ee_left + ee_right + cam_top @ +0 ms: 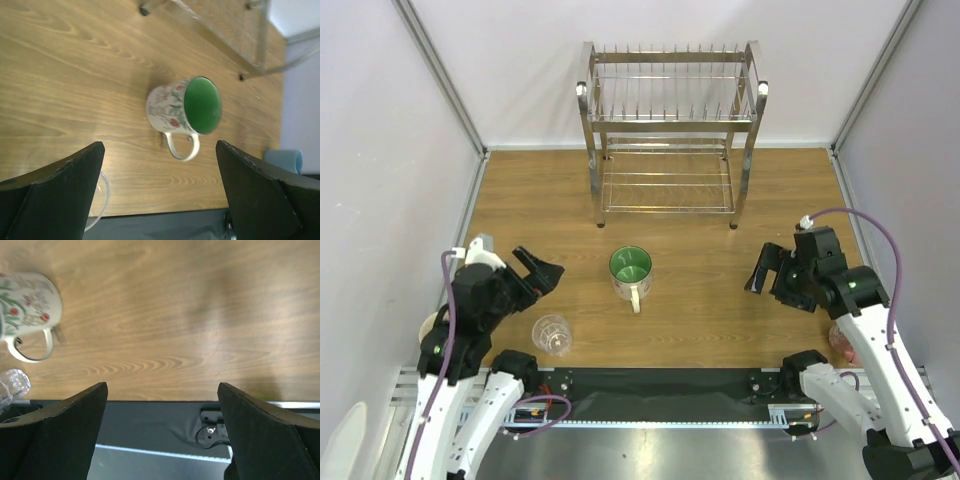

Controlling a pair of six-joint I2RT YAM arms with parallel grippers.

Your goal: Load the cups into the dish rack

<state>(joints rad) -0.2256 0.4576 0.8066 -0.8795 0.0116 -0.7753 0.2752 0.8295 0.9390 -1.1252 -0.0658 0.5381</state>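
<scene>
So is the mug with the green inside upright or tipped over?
Upright. From above, the mug shows its round green mouth facing straight up, base on the table, handle pointing toward the near edge.

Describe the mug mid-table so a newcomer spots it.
Find the steel dish rack at the far end. In front of it stands a cream floral mug. Unlike the clear glass tumbler nearby, it has a green inside and a handle.
</scene>
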